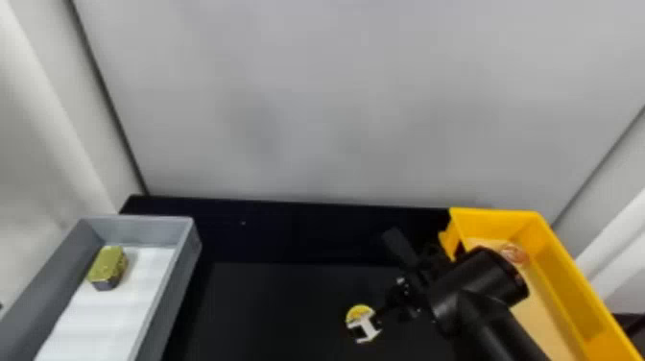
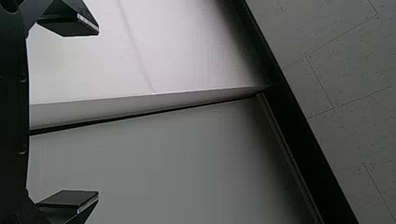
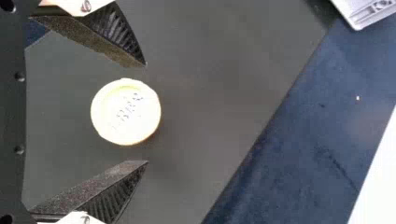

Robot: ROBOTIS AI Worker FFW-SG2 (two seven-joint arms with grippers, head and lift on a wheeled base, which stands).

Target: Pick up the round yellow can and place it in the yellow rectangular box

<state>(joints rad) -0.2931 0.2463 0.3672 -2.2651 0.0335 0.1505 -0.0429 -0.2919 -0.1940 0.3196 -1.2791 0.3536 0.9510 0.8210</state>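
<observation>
one right gripper point(image 1: 385, 312) gapes near can point(image 3: 126, 112)

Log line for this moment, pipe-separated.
Right gripper: open | Round yellow can: on black table, framed between right fingers, gaps both sides | Left gripper: open, empty | Yellow rectangular box: robot's right | Stage: pre-grasp

A gold-topped block point(image 1: 109, 263) rests on a white sheet point(image 1: 108, 312) inside a grey bin point(image 1: 144, 231), well left of the right pincer point(image 1: 383, 273); a black table point(image 1: 268, 307) spreads below the pincer, a grey panel point(image 1: 336, 96) rising beyond.
</observation>
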